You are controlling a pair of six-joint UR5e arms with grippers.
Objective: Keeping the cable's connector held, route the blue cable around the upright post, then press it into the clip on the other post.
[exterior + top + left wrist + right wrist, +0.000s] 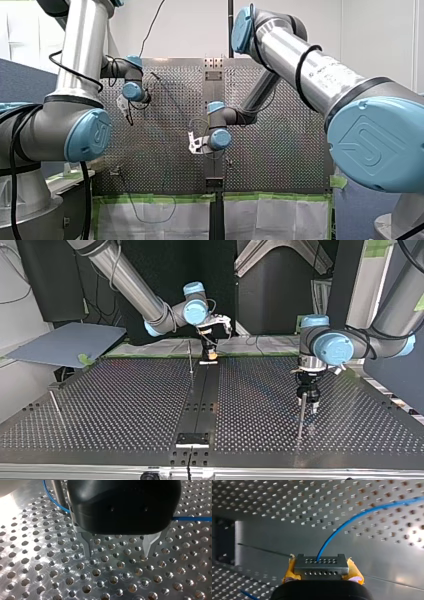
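Note:
In the right wrist view my right gripper is shut on the grey connector block, its yellow pads on both sides. The blue cable leaves the block and arcs away over the perforated plate. In the left wrist view my left gripper is open just above the plate, with nothing between its metal fingers. Behind it the blue cable bends around a metal post and runs on past the gripper's other side. In the top view my left gripper hangs beside that post.
A second thin post stands near the middle strip, close to my right gripper. A third leaning post is at the top view's left. A black bracket sits at the near edge of the perforated table.

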